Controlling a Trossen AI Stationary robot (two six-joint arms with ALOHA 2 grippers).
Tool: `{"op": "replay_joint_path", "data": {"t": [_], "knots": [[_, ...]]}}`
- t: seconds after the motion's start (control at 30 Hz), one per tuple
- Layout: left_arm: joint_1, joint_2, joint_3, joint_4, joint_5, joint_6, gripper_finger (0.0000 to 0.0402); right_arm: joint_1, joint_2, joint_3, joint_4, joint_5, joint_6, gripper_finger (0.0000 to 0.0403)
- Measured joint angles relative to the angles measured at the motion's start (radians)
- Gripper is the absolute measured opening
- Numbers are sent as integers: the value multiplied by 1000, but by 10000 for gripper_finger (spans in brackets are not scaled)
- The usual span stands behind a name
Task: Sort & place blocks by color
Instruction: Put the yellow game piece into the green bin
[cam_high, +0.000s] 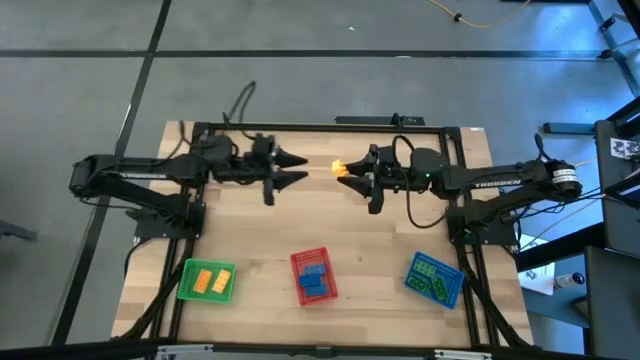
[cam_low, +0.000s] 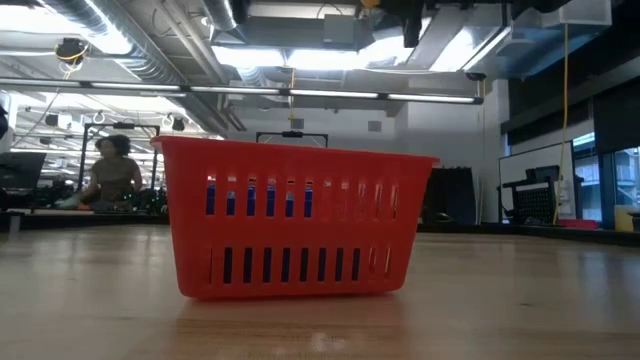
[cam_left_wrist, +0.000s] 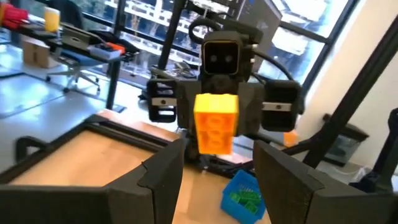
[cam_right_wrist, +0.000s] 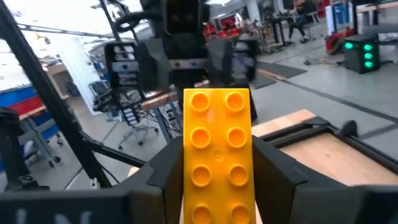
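Above the table's far middle, my right gripper (cam_high: 345, 172) clamps the yellow block (cam_high: 339, 168) facing my open left gripper (cam_high: 300, 170), which should close squarely on its free end before I release.

Yellow studded brick (cam_right_wrist: 217, 155) held aloft in right claw (cam_high: 343, 171).
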Motion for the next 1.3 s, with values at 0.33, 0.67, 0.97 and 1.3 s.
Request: {"op": "replay_joint_path", "data": {"t": [0.33,0.67,0.97,1.3], "knots": [[-7,165,0,182,10,-78,228,38,27,0,73,-11,4,144],[-34,171,0,241,30,-18,267,40,27,0,71,-11,4,144],[-47,291,91,299,-9,55,267,40,24,-1,77,-13,4,144],[-44,350,160,244,59,61,266,40,28,0,78,-19,4,144]]}}
